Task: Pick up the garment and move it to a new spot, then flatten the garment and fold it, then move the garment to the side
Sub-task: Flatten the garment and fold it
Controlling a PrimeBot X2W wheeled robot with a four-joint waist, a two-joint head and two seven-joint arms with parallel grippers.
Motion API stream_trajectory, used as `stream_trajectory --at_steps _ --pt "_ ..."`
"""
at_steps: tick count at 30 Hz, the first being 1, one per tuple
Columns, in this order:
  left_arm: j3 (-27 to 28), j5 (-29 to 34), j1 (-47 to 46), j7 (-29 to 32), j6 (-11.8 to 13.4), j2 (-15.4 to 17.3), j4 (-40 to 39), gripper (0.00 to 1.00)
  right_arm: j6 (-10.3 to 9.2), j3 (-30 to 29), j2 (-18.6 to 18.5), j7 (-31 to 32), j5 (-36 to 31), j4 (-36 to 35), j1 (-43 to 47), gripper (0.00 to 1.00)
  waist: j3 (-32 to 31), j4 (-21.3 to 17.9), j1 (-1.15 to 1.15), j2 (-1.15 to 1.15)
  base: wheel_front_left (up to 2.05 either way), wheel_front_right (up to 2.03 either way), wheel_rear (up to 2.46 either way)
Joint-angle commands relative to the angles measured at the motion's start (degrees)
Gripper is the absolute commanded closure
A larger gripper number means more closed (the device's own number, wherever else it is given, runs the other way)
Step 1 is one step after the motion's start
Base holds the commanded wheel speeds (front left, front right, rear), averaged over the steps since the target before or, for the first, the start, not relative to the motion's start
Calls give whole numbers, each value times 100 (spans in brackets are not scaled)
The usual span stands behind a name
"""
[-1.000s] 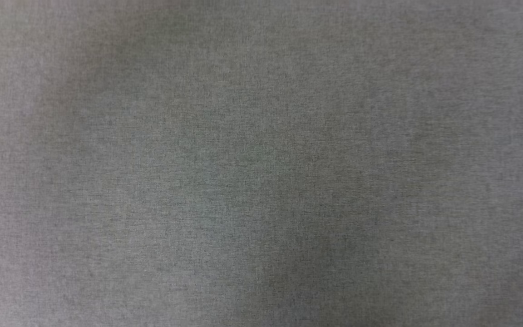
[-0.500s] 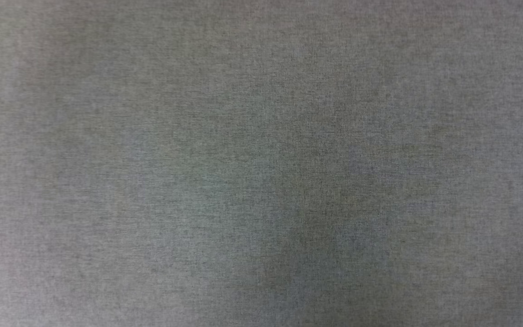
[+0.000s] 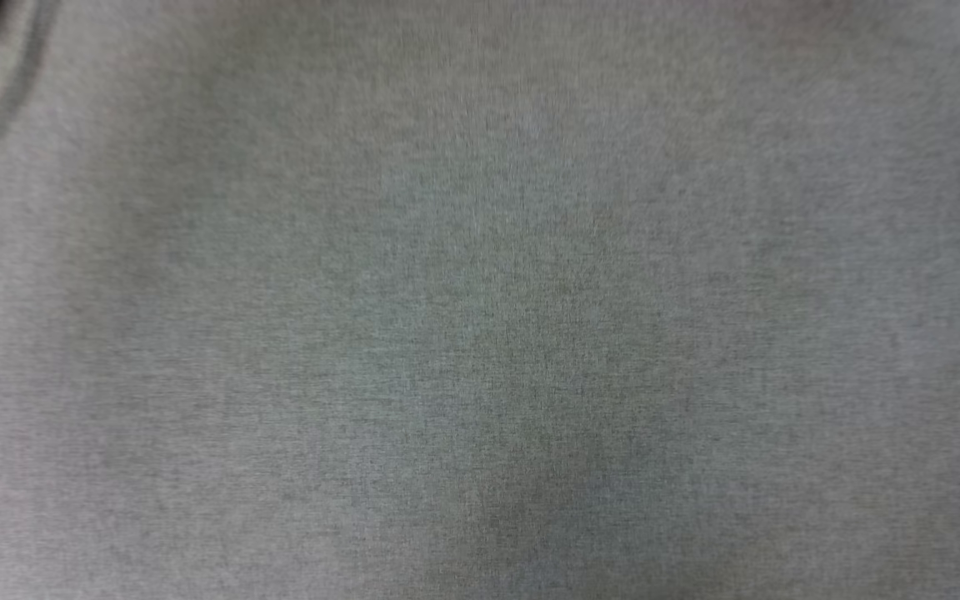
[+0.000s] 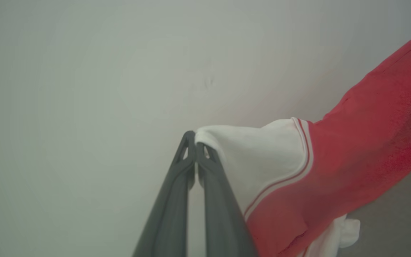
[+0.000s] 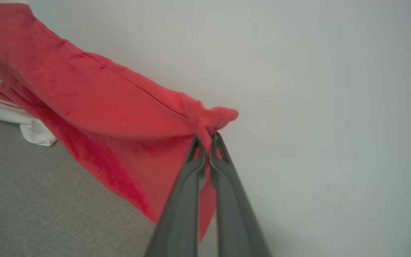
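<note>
The garment [image 5: 102, 107] looks soft, light and droopy. The left gripper [image 4: 195, 144] has its fingers clamped on the white sleeve [image 4: 255, 153], the right gripper [image 5: 207, 141] on a red corner [image 5: 223, 116].

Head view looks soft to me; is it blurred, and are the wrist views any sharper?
Head view: the grey cloth surface is smeared and dimmer low centre. Left wrist view: left gripper and garment crisp, backdrop hazy. Right wrist view: right gripper crisp, garment slightly soft.
</note>
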Motion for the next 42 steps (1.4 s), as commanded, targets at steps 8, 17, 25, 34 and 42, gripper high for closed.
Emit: stream_trajectory --at_steps 8,17,25,34,42 --pt "-52 -152 2551 -31 612 387 -1342 100 -5 351 -250 -315 307 -340 1858 100 -905 69 0 0 0 0 0" --pt "-377 -626 4876 -12 1237 874 -2469 100 -5 399 -665 -272 528 -920 3680 100 -1585 111 0 0 0 0 0" --pt "-892 -1006 6508 285 1629 1247 -3173 100 -5 172 -1038 -107 653 -1474 5192 100 -2290 81 0 0 0 0 0" --pt "-1200 -1514 7734 455 1988 1507 -3760 100 -6 -394 -1396 377 708 -2338 7108 100 -2937 124 0 0 0 0 0" --pt "-1406 -1722 8232 473 2033 1394 -3827 100 -6 -1161 -1382 773 587 -2846 8368 100 -3147 206 0 0 0 0 0"
